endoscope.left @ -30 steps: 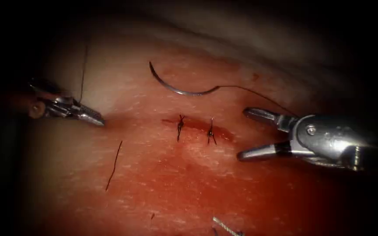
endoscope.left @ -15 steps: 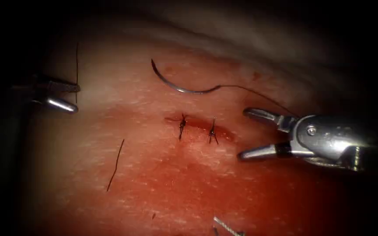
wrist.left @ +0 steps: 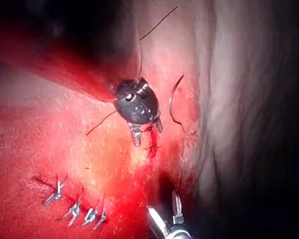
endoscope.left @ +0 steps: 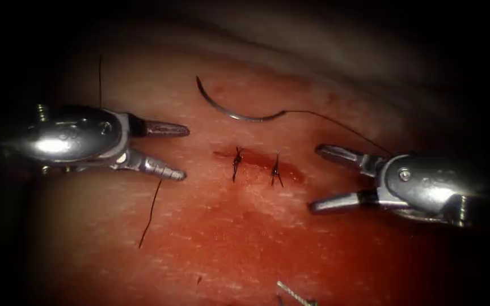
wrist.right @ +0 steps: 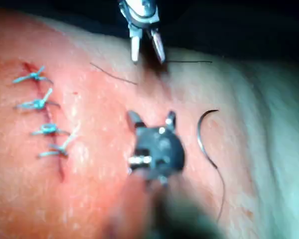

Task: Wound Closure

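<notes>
Beyond the short red stitched cut (endoscope.left: pixel 256 163), the curved steel needle (endoscope.left: pixel 231 110) lies loose, crosswise; left tool (endoscope.left: pixel 184 153) and right tool (endoscope.left: pixel 314 177) gape empty, roughly equally near.

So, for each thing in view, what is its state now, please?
Left gripper: open, holds nothing.
Right gripper: open, holds nothing.
Curved steel needle: lies free on the tissue, above the cut.
Dark thread: slack, attached to the needle.
Short red cut: closed by two knotted stitches.
</notes>
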